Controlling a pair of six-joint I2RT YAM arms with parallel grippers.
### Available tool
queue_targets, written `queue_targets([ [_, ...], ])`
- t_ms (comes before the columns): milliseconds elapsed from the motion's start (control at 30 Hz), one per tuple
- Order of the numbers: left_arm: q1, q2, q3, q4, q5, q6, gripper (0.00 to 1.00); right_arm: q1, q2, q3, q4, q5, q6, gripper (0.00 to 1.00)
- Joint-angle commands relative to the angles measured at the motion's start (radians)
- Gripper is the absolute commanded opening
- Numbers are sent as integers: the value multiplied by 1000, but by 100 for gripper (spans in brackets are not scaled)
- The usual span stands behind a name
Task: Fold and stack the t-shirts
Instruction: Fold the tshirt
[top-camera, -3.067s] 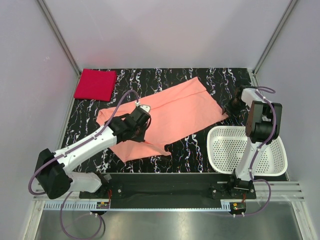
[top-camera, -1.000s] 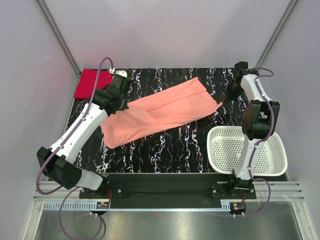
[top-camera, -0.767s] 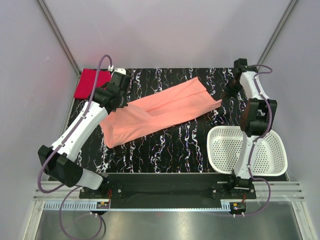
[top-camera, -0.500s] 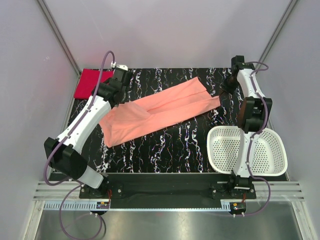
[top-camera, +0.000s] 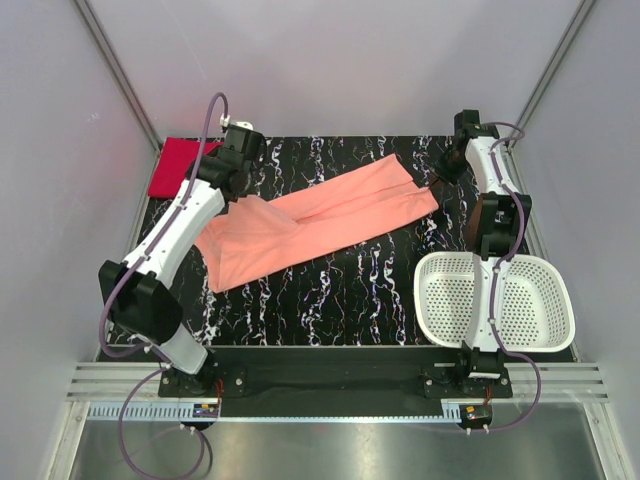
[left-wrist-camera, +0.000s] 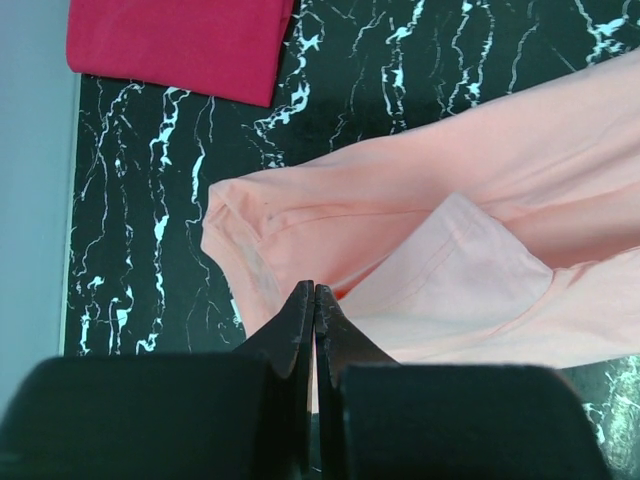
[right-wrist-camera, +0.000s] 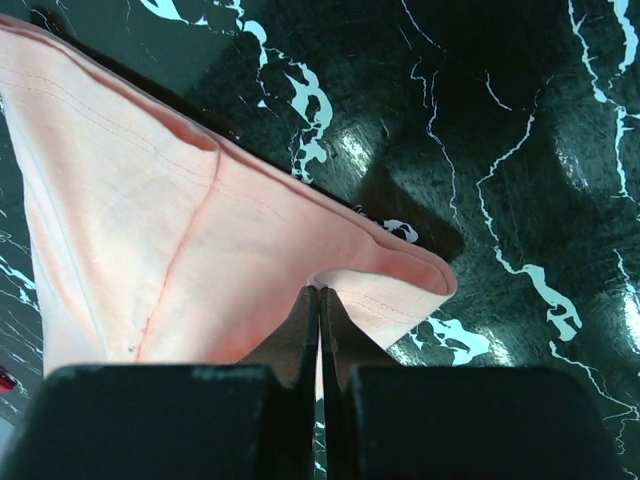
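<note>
The salmon t-shirt (top-camera: 320, 220) lies stretched in a long diagonal band across the black marbled table (top-camera: 350, 290), doubled over lengthwise. My left gripper (top-camera: 242, 192) is shut on its upper left edge; in the left wrist view the closed tips (left-wrist-camera: 314, 290) pinch the salmon cloth (left-wrist-camera: 520, 170) beside a sleeve flap. My right gripper (top-camera: 436, 181) is shut on the shirt's far right corner, and its tips (right-wrist-camera: 319, 293) grip the folded hem (right-wrist-camera: 400, 290). The red t-shirt (top-camera: 178, 165) sits folded as a neat rectangle at the back left corner (left-wrist-camera: 175, 45), apart from both grippers.
A white perforated basket (top-camera: 495, 300) stands at the near right, beside the right arm's base. Grey walls close in the table at the back and on both sides. The left arm reaches diagonally over the table's left part.
Both arms have moved toward the back of the table, carrying the shirt's edge with them. The salmon shirt has gone from a wide spread to a narrower folded band.
</note>
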Motion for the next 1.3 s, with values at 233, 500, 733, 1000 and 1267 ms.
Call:
queue_targets([
  [233, 41, 38, 32, 30, -25, 17, 0, 6, 35, 58, 45, -70, 25, 1],
  [500, 63, 32, 6, 40, -39, 21, 0, 6, 74, 90, 64, -97, 45, 2],
  [733, 77, 30, 15, 54, -36, 23, 0, 6, 85, 101, 85, -104, 59, 2],
  [1000, 88, 99, 60, 50, -36, 29, 0, 7, 111, 118, 113, -139, 88, 2],
  [1267, 101, 104, 84, 37, -56, 18, 0, 7, 104, 118, 136, -130, 87, 1],
])
